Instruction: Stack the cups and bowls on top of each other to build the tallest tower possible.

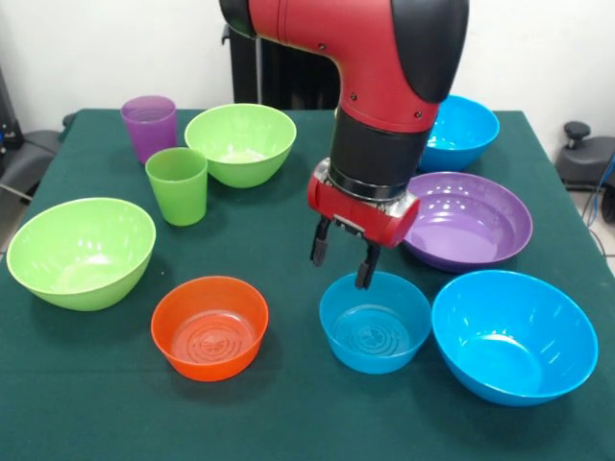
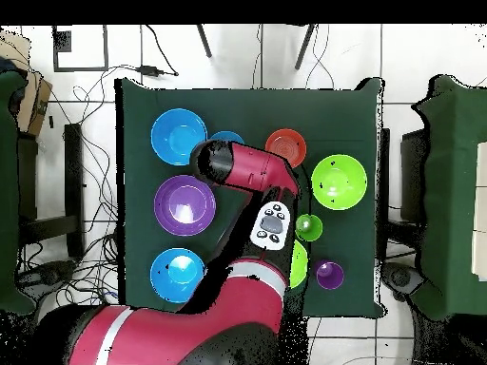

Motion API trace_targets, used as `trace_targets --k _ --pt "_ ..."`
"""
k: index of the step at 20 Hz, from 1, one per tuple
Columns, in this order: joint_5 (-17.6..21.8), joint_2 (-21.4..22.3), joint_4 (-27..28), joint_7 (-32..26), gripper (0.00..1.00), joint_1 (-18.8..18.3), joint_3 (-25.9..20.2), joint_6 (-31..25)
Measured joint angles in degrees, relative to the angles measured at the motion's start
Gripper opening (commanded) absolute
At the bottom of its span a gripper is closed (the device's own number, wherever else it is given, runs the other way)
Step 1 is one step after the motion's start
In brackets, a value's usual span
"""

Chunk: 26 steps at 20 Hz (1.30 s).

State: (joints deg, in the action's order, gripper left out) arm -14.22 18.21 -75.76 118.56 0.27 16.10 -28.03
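Dark green cloth table [image 1: 288, 413] fills frame. White wall [image 1: 115, 48] behind, black radiator-like panel [image 1: 279, 72] top centre. Overhead: white tiled floor [image 2: 418, 57], tangled black cables [image 2: 95, 86] upper left, cardboard box [image 2: 33, 100] left edge.

— Any lettering to read on the bowls [image 1: 375, 322] or the cups [image 1: 178, 185]?

— None. Their plastic carries no label, brand or number; the small bowls show only moulded rings inside their bottoms.

— And on the arm [image 1: 384, 86]?

— In the front view its red and black shell bears no mark that I can read. In the overhead view there is a white panel [image 2: 270, 226] with dark buttons on the arm, but whatever is printed there is too small to make out.

— The table [image 1: 288, 403]?

— Plain green cloth, no sign or writing.
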Motion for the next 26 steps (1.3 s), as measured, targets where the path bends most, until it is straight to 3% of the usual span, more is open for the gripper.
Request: trace_targets --k 26 --pt "-1.43 -5.88 1.7 0.0 1.0 0.28 1.34 0.01"
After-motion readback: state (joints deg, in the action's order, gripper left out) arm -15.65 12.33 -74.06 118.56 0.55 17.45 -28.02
